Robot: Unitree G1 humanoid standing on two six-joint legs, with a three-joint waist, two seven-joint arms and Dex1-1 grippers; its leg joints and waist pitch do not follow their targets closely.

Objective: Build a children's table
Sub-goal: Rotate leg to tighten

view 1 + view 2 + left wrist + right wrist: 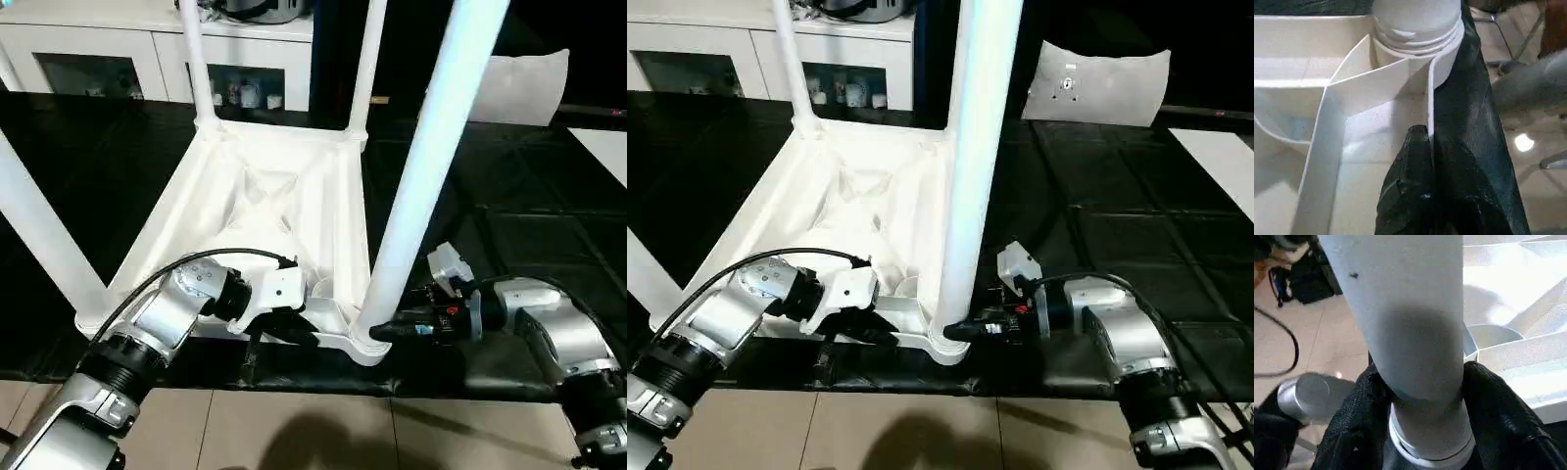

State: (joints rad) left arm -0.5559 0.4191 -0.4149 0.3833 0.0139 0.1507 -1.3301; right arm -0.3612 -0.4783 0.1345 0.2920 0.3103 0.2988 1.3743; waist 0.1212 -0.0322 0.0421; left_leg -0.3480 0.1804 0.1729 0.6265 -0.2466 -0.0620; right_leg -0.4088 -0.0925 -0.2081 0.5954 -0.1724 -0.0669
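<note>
White plastic table (pixel 274 186), light and stiff: right gripper (pixel 384 332) clasps near-right leg (pixel 421 186) low; left gripper (pixel 294 333) pinches the near rim.

— From my console, the landmark I used was the black mat (pixel 1136 225). What did you log around it?

— Behind its far edge I saw white cabinets with glass doors (pixel 147 59), small items dimly visible on their shelves.

— And at the far right corner?

— A pale panel with small holes (pixel 1102 86) stood propped there, leaning back. I also noted a white flat surface (pixel 1220 162) just off the mat's right edge.

— Anything on the near side?

— Beige floor tiles (pixel 294 431) ran along the mat's near edge, with a shadow on them.
</note>
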